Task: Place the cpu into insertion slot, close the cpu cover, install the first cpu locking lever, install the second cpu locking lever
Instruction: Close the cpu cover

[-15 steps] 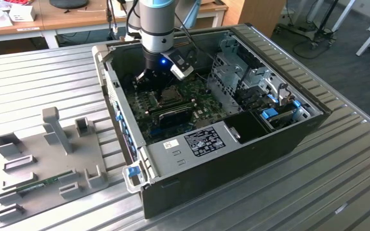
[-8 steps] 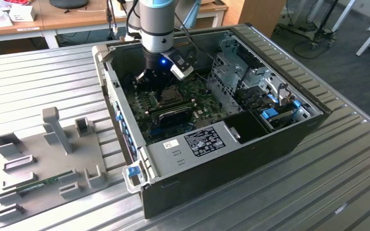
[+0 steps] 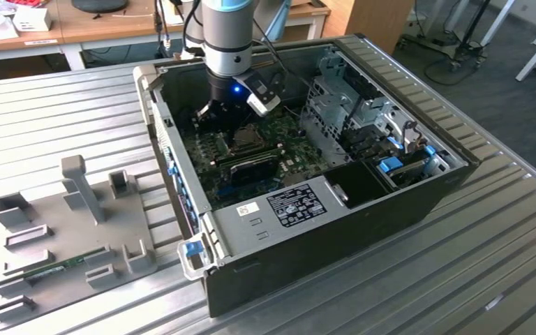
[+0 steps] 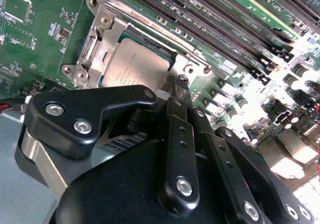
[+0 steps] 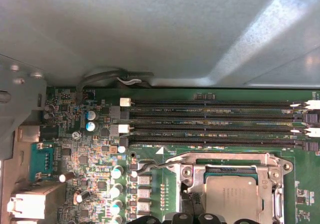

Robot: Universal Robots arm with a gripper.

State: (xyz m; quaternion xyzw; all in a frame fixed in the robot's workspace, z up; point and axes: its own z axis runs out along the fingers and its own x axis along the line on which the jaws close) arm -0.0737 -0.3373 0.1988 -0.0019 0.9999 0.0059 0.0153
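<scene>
Fingers (image 4: 178,129) lie drawn together with barely a gap and nothing visible between them; the gripper (image 4: 183,83) reaches down into the open computer case (image 3: 417,202) on the ribbed table (image 3: 45,112), its tip right at the edge of the socket (image 4: 75,73). Closed like this it makes one narrow point, which I judge suits pressing or nudging small metalwork rather than carrying anything. The chip (image 4: 135,68) is not in the grip at all; it lies flat inside the socket, square to its sides, just beside the long memory slots (image 5: 215,116) on the green board (image 4: 30,43). Its top is a dull silvery tan with faint print, and it catches little glare. The cover (image 5: 225,155) appears to be down around the chip, its thin bright frame leaving the metal top showing through the window. A thin bent lever (image 5: 150,167) runs out from the socket's corner in the first wrist view; whether it is latched I cannot tell.
</scene>
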